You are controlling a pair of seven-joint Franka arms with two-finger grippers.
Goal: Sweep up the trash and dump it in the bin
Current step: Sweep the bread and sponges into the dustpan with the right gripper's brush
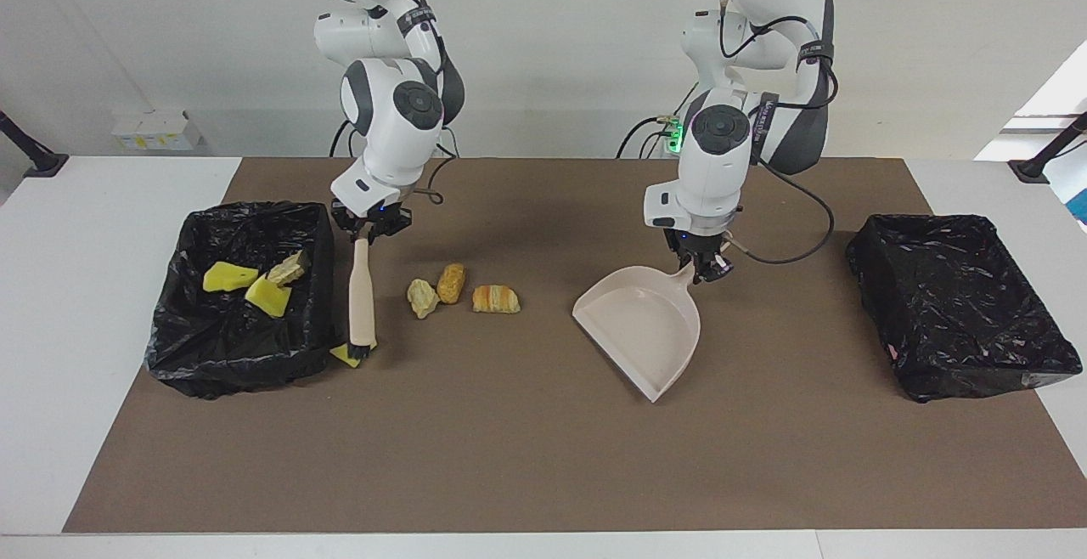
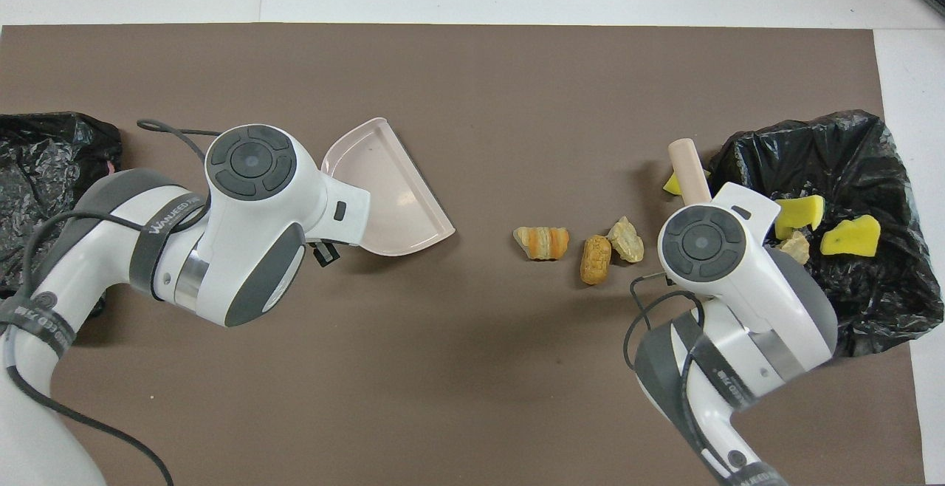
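Three trash pieces lie mid-mat: a beige lump (image 1: pixel 422 297) (image 2: pixel 626 239), a golden-brown piece (image 1: pixel 451 283) (image 2: pixel 595 258) and a croissant-like piece (image 1: pixel 496 299) (image 2: pixel 542 242). A yellow wedge (image 1: pixel 343 356) (image 2: pixel 672 184) lies against the black-lined bin (image 1: pixel 242 355) (image 2: pixel 849 323), which holds more yellow wedges and a lump. My right gripper (image 1: pixel 371 232) is shut on the brush (image 1: pixel 363 291) (image 2: pixel 688 167), whose bristles touch that loose wedge. My left gripper (image 1: pixel 703 268) is shut on the handle of the beige dustpan (image 1: pixel 641 325) (image 2: pixel 384 190), whose mouth is turned toward the three pieces.
A second black-lined bin (image 1: pixel 960 304) (image 2: pixel 44 190) stands at the left arm's end of the brown mat. White table shows around the mat.
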